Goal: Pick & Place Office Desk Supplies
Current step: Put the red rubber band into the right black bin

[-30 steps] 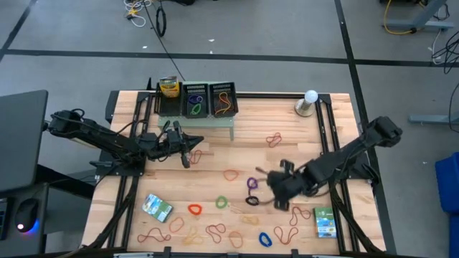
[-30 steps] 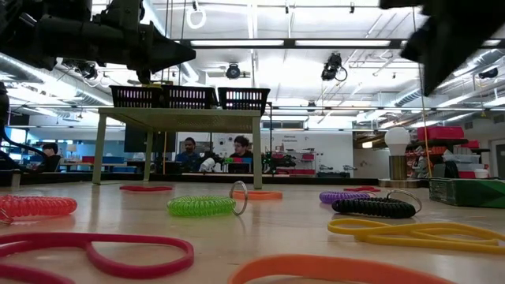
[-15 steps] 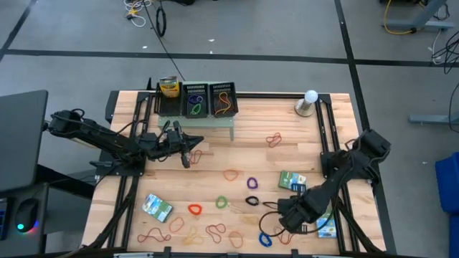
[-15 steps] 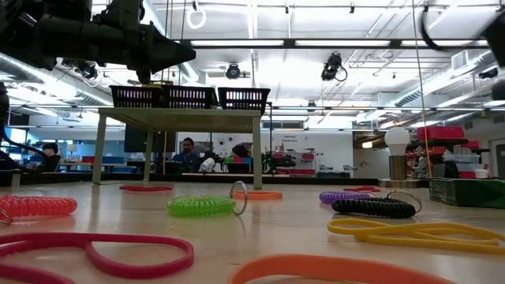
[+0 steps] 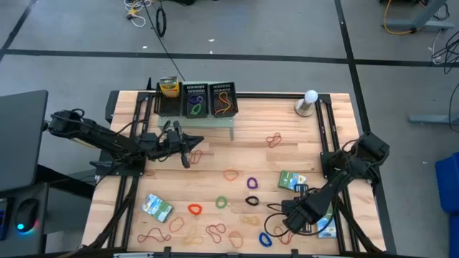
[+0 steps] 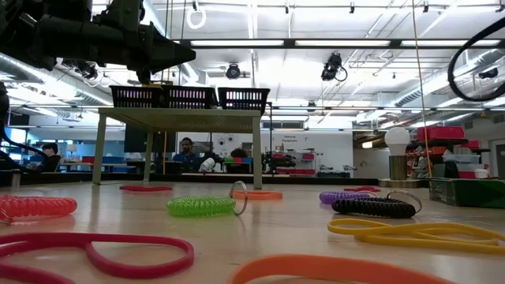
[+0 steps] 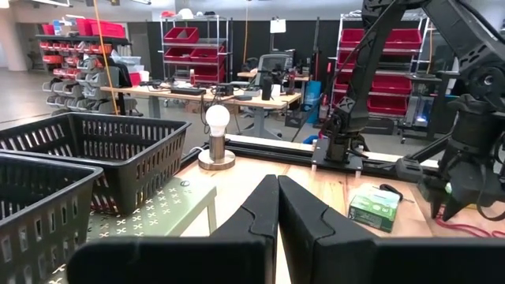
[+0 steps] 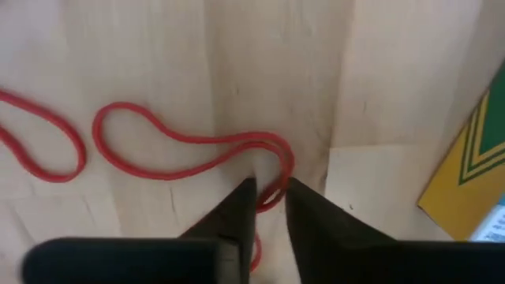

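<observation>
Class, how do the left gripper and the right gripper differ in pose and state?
The left gripper is shut; the right gripper is slightly open. The left gripper hangs above the table beside the pale-green shelf; the right gripper is down at the tabletop, straddling a red rubber band. Both are dark and two-fingered.

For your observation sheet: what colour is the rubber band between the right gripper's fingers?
Red: the rubber band shows best in the right wrist view.

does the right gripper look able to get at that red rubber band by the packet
Probably yes: the right gripper is down at the table with its narrowly parted fingers straddling the red rubber band. Nothing lies between them; the packet sits clear to one side.
</observation>
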Motion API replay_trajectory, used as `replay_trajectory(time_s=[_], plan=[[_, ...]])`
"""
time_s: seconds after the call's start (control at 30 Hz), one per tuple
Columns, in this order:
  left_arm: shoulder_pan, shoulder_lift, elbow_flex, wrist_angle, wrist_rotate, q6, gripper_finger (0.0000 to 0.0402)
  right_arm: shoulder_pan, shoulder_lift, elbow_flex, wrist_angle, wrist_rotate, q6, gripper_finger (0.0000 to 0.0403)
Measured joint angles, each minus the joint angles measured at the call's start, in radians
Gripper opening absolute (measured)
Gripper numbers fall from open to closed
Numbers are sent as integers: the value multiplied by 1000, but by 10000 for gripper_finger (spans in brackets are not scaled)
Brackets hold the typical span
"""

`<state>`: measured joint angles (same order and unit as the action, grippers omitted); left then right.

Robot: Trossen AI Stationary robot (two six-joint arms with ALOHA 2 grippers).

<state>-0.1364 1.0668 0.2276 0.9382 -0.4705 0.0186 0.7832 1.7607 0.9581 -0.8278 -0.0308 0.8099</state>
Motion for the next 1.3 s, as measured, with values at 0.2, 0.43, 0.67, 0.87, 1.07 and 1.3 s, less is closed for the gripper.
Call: replay_trajectory(time_s=[0.2, 0.43, 0.67, 0.87, 1.07, 1.3], plan=[[0, 0, 0, 0, 0, 0, 9, -33, -14, 12, -11, -40, -13, 7], [0, 0, 0, -3, 0, 0, 9, -115, -39, 80, 12, 12, -87, 4], [0, 0, 0, -3, 0, 0, 9, -230, -40, 242, -12, 8, -222, 3], [0, 0, 0, -3, 0, 0, 9, -336, -41, 460, -231, 34, -325, 2], [0, 0, 0, -3, 0, 0, 9, -427, -42, 671, -461, 174, -356, 1], [0, 0, 0, -3, 0, 0, 9, -548, -42, 833, -517, 594, -389, 1]])
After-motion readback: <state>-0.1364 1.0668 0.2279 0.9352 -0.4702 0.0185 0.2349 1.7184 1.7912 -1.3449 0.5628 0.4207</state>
